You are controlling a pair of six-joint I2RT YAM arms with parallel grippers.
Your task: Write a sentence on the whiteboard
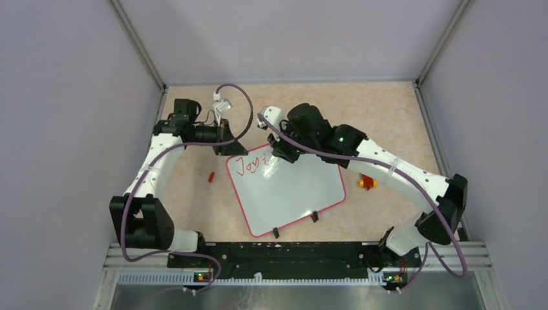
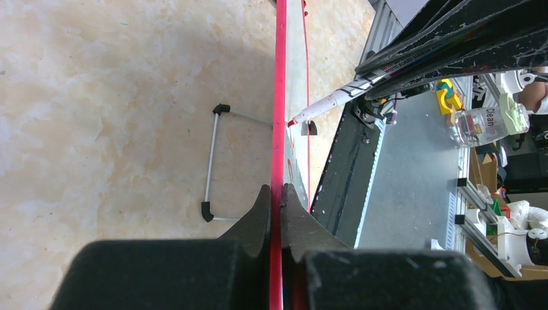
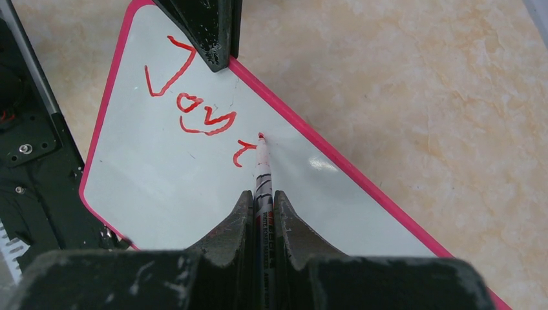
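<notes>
The right gripper [image 3: 262, 197] was clamped on a marker [image 3: 262, 169], jaws tight on the barrel, the red tip touching the whiteboard [image 3: 161, 194] just above a small curved stroke. The left gripper [image 2: 276, 194] was closed as well, pinching the board's red-pink frame on its far edge near a corner, apparently to steady it. The whiteboard stood tilted up and askew on the table [image 1: 400, 123] between the two arms, its wire legs toward the bases.

The sentence [image 3: 194, 110] read only "Joy" plus that one stroke, so the writing looked barely begun — likely the second word's first letter, with the tip placed as if to dot it.

The next move probably called for a slight lift, a short shift rightward along the same line, and light, even pressure — with the left grip unmoved so the board could not slide.
</notes>
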